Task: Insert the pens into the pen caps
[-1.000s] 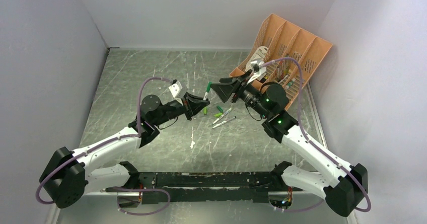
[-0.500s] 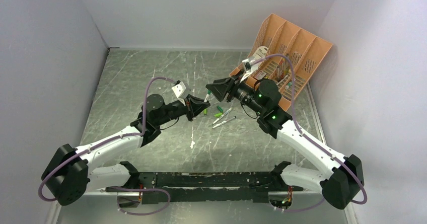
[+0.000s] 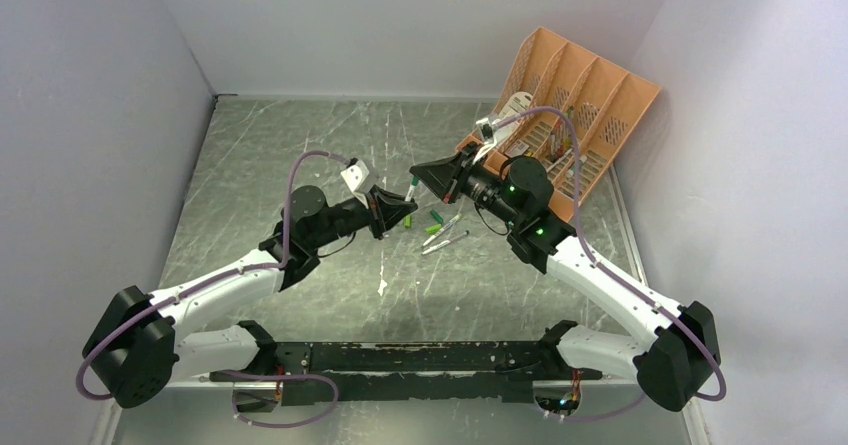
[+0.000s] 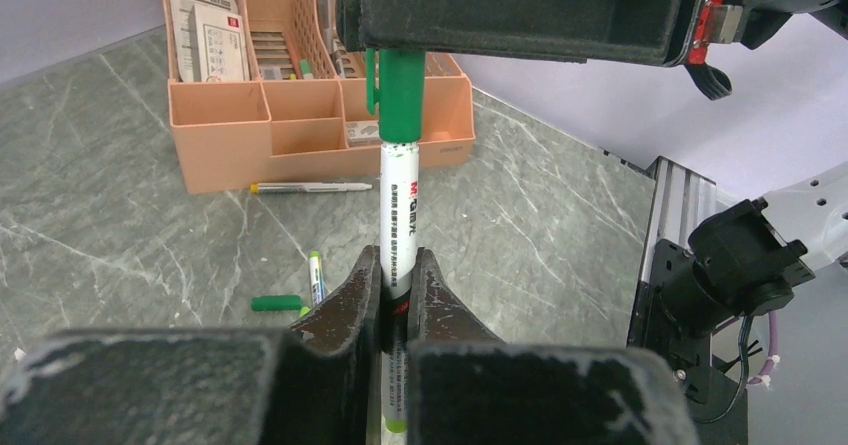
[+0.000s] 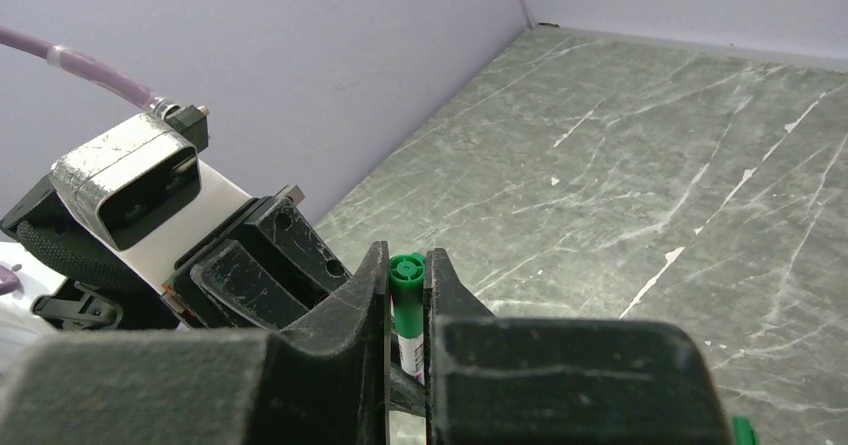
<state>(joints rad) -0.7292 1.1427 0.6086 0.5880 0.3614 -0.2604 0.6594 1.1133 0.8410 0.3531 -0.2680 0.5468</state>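
Note:
My left gripper [image 4: 398, 275] is shut on a pale pen [image 4: 399, 215] and holds it upright above the table. A green pen cap [image 4: 401, 90] sits over the pen's upper end. My right gripper [image 5: 407, 265] is shut on that cap [image 5: 406, 290], with the left gripper [image 5: 250, 275] just below it. From above, both grippers [image 3: 398, 205] [image 3: 420, 177] meet at mid-table around the pen [image 3: 411, 194]. Two more pens [image 3: 443, 230] [image 3: 445, 243] and loose green caps [image 3: 437, 214] [image 3: 407, 220] lie on the table beside them.
An orange organizer [image 3: 590, 95] with mixed stationery stands at the back right, close behind the right arm. Another pen [image 4: 310, 187] lies in front of it. Grey walls close in both sides and the back.
My right gripper has moved left onto the green cap and closed on it. The left gripper kept its grip on the pen and shifted slightly toward the right arm.

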